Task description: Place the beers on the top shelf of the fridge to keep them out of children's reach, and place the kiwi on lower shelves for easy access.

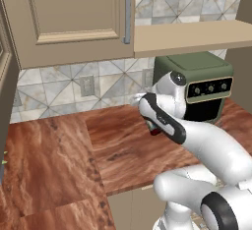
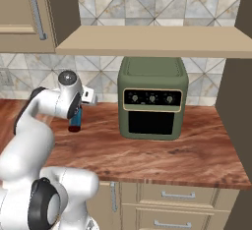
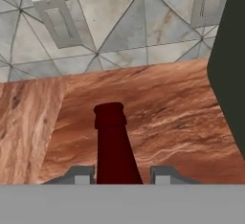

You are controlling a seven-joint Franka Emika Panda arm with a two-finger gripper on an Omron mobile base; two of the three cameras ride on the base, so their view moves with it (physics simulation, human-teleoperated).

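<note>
My gripper is shut on a dark maroon beer, whose capped neck rises between the two fingertips. From the right base view the beer shows its blue label as it hangs under the hand, its base close above the wooden counter and left of the oven. In the left base view only the beer's lower end peeks out behind my forearm. The fridge, its shelves and the kiwi are out of view.
A squat green oven with knobs stands on the counter just right of the bottle. An open beige shelf hangs above it, next to a wall cabinet. Tiled backsplash with outlets lies ahead.
</note>
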